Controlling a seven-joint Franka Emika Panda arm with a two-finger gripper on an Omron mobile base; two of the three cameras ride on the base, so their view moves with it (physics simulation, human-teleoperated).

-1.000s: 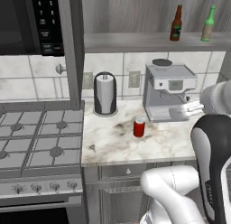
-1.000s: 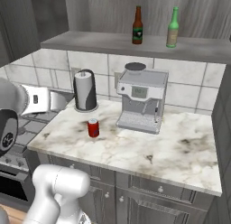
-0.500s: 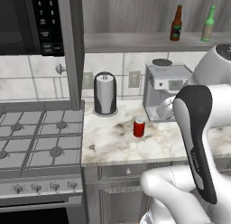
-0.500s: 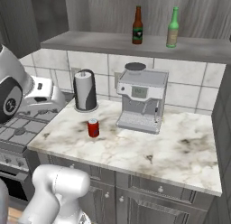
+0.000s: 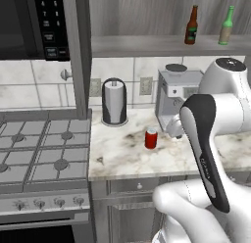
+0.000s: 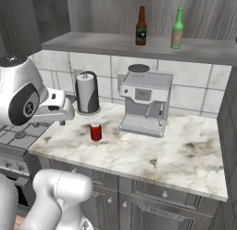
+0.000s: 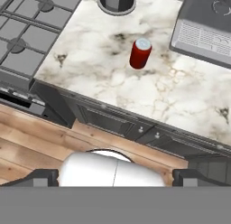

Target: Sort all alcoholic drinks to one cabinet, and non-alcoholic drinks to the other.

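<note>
Brown beer bottle (image 6: pixel 141 26) and green beer bottle (image 6: pixel 176 22) shelved in far cabinet (image 6: pixel 92 41); red soda can (image 6: pixel 95 131) unsorted on counter (image 6: pixel 176 152); gripper (image 7: pixel 114 177) spread wide, holding nothing.

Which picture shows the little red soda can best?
The hand view: the red soda can sits big and unblocked on the marble counter, silver top showing. In the left base view and right base view it looks small.

veined marble bench (image 5: pixel 122 154), polished; red soda can (image 5: pixel 151 138) with silvery metal top; glossy glass bottles (image 6: pixel 141 26); matt grey wood-grain shelf (image 6: pixel 106 42).
</note>
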